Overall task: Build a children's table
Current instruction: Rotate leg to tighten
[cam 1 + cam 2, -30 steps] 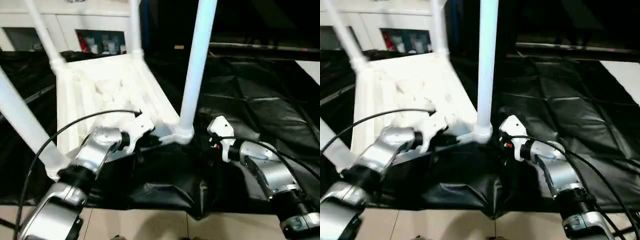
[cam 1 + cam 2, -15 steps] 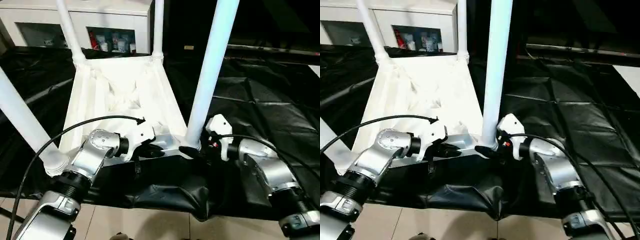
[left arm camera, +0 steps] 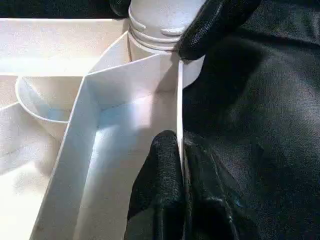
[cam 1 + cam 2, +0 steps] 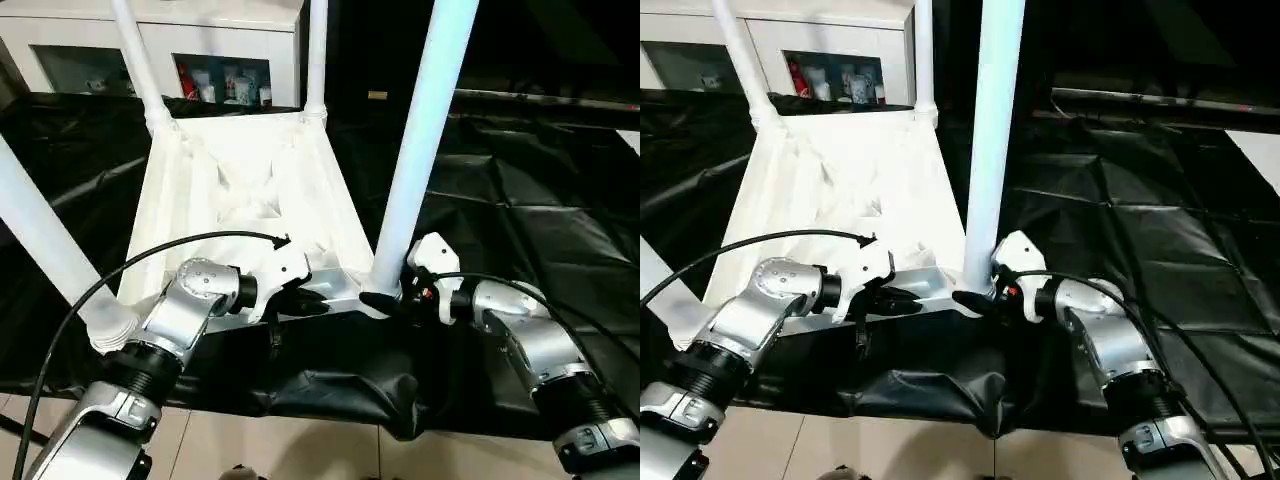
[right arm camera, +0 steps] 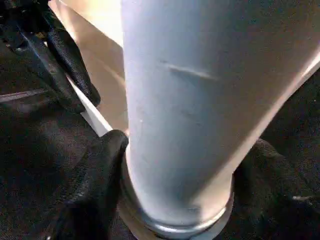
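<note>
The children's table lies upside down on a black sheet, its white ribbed underside [image 4: 250, 190] facing up. Legs stand in the corner sockets: two far ones [image 4: 138, 70] [image 4: 317, 60], a near-left one [image 4: 40, 235] and a near-right one [image 4: 420, 150]. My left gripper [image 4: 305, 298] is shut on the top's near rim [image 3: 179, 115], a black finger [image 3: 160, 175] on each side of the thin wall. My right gripper [image 4: 385, 300] clasps the base of the near-right leg [image 5: 190, 100], with its fingers [image 5: 95, 185] pressed against both sides just above the socket collar.
A white cabinet [image 4: 200, 35] with glass doors stands behind the table. The crumpled black sheet [image 4: 530, 200] spreads to the right and toward me, ending at pale floor tiles [image 4: 300, 450]. A black cable [image 4: 120, 270] loops over my left forearm.
The camera tilted a second ago. My right gripper has moved in to the near-right leg's base and its fingers have closed around it. My left gripper has kept its hold on the rim.
</note>
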`<state>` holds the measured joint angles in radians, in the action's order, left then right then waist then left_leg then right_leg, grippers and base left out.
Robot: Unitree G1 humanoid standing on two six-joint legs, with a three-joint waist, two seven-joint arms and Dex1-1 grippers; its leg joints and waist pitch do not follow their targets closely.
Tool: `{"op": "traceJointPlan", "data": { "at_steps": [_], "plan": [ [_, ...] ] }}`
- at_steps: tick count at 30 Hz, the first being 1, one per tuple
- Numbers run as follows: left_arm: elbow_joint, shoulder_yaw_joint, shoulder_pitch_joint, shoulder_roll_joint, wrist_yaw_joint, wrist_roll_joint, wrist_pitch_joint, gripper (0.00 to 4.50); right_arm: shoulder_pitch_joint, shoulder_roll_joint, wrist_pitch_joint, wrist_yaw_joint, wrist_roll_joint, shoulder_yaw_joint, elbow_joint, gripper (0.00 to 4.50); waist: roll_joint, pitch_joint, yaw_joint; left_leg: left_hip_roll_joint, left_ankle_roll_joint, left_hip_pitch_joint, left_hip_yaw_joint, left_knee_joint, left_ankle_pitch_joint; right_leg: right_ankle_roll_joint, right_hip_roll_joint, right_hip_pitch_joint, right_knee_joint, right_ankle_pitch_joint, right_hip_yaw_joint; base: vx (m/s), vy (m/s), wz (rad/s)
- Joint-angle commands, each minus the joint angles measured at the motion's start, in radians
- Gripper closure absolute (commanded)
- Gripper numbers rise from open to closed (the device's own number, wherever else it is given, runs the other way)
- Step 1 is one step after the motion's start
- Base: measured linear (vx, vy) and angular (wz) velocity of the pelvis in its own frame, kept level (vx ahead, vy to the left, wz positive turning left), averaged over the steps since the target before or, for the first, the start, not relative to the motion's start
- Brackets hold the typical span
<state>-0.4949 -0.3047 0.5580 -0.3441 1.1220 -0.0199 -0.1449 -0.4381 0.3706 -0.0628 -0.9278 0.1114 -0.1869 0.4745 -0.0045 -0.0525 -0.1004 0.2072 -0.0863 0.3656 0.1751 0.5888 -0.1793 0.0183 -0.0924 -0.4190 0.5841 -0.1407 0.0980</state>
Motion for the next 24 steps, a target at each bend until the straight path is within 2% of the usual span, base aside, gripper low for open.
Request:
{"op": "traceJointPlan", "data": {
  "at_steps": [1, 5, 6, 8, 11, 12, 13, 14, 16, 17, 18, 20, 21, 22, 23, 24],
  "plan": [
    [0.031, -0.001, 0.018, 0.011, 0.018, 0.024, 0.009, 4.50, -0.018, 0.005, 0.008, 0.008, -0.017, 0.004, 0.016, 1.65, -0.014, 0.073, 0.001, 0.021, 0.069, -0.005, 0.002, -0.065, -0.175, 0.186, -0.053, 0.064, -0.054, -0.264, -0.048, 0.000, 0.000, 0.00],
    [0.027, 0.003, 0.018, 0.014, 0.008, 0.024, 0.007, 4.50, -0.017, -0.008, 0.009, 0.024, -0.011, 0.017, 0.030, 1.75, -0.011, 0.074, 0.003, 0.021, 0.070, -0.005, 0.002, -0.064, -0.171, 0.191, -0.053, 0.065, -0.052, -0.250, -0.048, 0.000, 0.000, 0.00],
    [0.016, 0.006, 0.020, 0.021, -0.006, 0.023, 0.001, 4.50, -0.015, -0.031, 0.003, 0.057, 0.004, 0.038, 0.046, 1.76, -0.006, 0.074, 0.004, 0.021, 0.069, -0.005, 0.002, -0.064, -0.175, 0.191, -0.052, 0.064, -0.053, -0.253, -0.048, 0.000, 0.000, 0.00],
    [-0.038, 0.023, 0.044, 0.061, -0.075, 0.016, -0.018, 4.50, -0.006, -0.092, -0.017, 0.175, 0.017, 0.076, 0.081, 1.77, -0.007, 0.072, 0.009, 0.019, 0.059, -0.005, 0.001, -0.066, -0.190, 0.189, -0.052, 0.062, -0.058, -0.277, -0.047, 0.000, 0.000, 0.00],
    [-0.080, 0.029, 0.067, 0.088, -0.129, 0.002, -0.021, 4.50, -0.003, -0.132, -0.029, 0.255, 0.015, 0.092, 0.097, 1.78, -0.008, 0.070, 0.015, 0.016, 0.031, -0.009, 0.000, -0.068, -0.219, 0.166, -0.053, 0.062, -0.067, -0.347, -0.045, 0.000, 0.000, 0.00],
    [-0.091, 0.030, 0.073, 0.095, -0.142, -0.001, -0.022, 4.50, -0.003, -0.141, -0.032, 0.274, 0.014, 0.095, 0.101, 1.78, -0.010, 0.069, 0.016, 0.015, 0.034, -0.006, -0.001, -0.069, -0.229, 0.151, -0.053, 0.065, -0.069, -0.373, -0.043, 0.000, 0.000, 0.00],
    [-0.109, 0.032, 0.083, 0.105, -0.164, -0.007, -0.023, 4.50, -0.002, -0.156, -0.036, 0.305, 0.012, 0.100, 0.107, 1.78, -0.008, 0.066, 0.017, 0.014, 0.038, -0.011, 0.001, -0.068, -0.244, 0.138, -0.051, 0.056, -0.078, -0.411, -0.044, 0.000, 0.000, 0.00],
    [-0.161, 0.045, 0.113, 0.140, -0.239, -0.017, -0.036, 4.50, -0.014, -0.205, -0.049, 0.425, 0.007, 0.127, 0.140, 1.78, -0.006, 0.066, 0.018, 0.013, 0.035, -0.012, 0.002, -0.067, -0.248, 0.133, -0.052, 0.054, -0.080, -0.426, -0.045, 0.000, 0.000, 0.00],
    [-0.263, 0.077, 0.175, 0.214, -0.397, -0.027, -0.068, 4.50, -0.054, -0.302, -0.058, 0.686, -0.018, 0.168, 0.235, 1.78, -0.004, 0.065, 0.021, 0.010, 0.002, -0.015, -0.004, -0.070, -0.256, 0.119, -0.052, 0.052, -0.084, -0.467, -0.042, 0.000, 0.000, 0.00],
    [-0.292, 0.085, 0.193, 0.236, -0.441, -0.029, -0.077, 4.50, -0.070, -0.330, -0.057, 0.766, -0.030, 0.177, 0.267, 1.78, -0.004, 0.064, 0.024, 0.008, -0.004, -0.017, -0.002, -0.069, -0.268, 0.113, -0.049, 0.050, -0.086, -0.487, -0.039, 0.000, 0.000, 0.00],
    [-0.321, 0.090, 0.209, 0.254, -0.499, -0.038, -0.078, 4.50, -0.089, -0.352, -0.048, 0.826, -0.046, 0.173, 0.298, 1.78, -0.001, 0.063, 0.026, 0.005, -0.009, -0.024, -0.005, -0.067, -0.303, 0.095, -0.052, 0.048, -0.095, -0.544, -0.034, 0.000, 0.000, 0.00],
    [-0.337, 0.092, 0.218, 0.264, -0.533, -0.045, -0.077, 4.50, -0.101, -0.364, -0.041, 0.856, -0.056, 0.168, 0.315, 1.78, -0.004, 0.063, 0.031, 0.001, 0.001, -0.022, -0.005, -0.066, -0.322, 0.063, -0.050, 0.048, -0.105, -0.579, -0.029, 0.000, 0.000, 0.00],
    [-0.352, 0.090, 0.224, 0.275, -0.552, -0.050, -0.081, 4.50, -0.120, -0.382, -0.036, 0.894, -0.071, 0.164, 0.334, 1.78, 0.000, 0.064, 0.030, 0.000, 0.014, -0.028, -0.004, -0.064, -0.330, 0.057, -0.050, 0.044, -0.110, -0.580, -0.027, 0.000, 0.000, 0.00],
    [-0.361, 0.084, 0.227, 0.283, -0.555, -0.055, -0.077, 4.50, -0.138, -0.401, -0.033, 0.903, -0.077, 0.160, 0.348, 1.78, -0.001, 0.062, 0.035, 0.000, 0.020, -0.020, -0.006, -0.068, -0.331, 0.055, -0.049, 0.049, -0.111, -0.580, -0.025, 0.000, 0.000, 0.00],
    [-0.362, 0.083, 0.227, 0.284, -0.554, -0.056, -0.077, 4.50, -0.139, -0.403, -0.032, 0.903, -0.077, 0.160, 0.349, 1.78, 0.000, 0.062, 0.036, -0.001, 0.021, -0.021, -0.007, -0.068, -0.335, 0.051, -0.048, 0.050, -0.112, -0.583, -0.023, 0.000, 0.000, 0.00],
    [-0.373, 0.078, 0.230, 0.291, -0.549, -0.060, -0.071, 4.50, -0.156, -0.420, -0.028, 0.910, -0.085, 0.158, 0.359, 1.78, -0.001, 0.063, 0.040, 0.002, 0.024, -0.027, -0.008, -0.069, -0.351, 0.051, -0.048, 0.047, -0.115, -0.584, -0.021, 0.000, 0.000, 0.00]
  ]
}}
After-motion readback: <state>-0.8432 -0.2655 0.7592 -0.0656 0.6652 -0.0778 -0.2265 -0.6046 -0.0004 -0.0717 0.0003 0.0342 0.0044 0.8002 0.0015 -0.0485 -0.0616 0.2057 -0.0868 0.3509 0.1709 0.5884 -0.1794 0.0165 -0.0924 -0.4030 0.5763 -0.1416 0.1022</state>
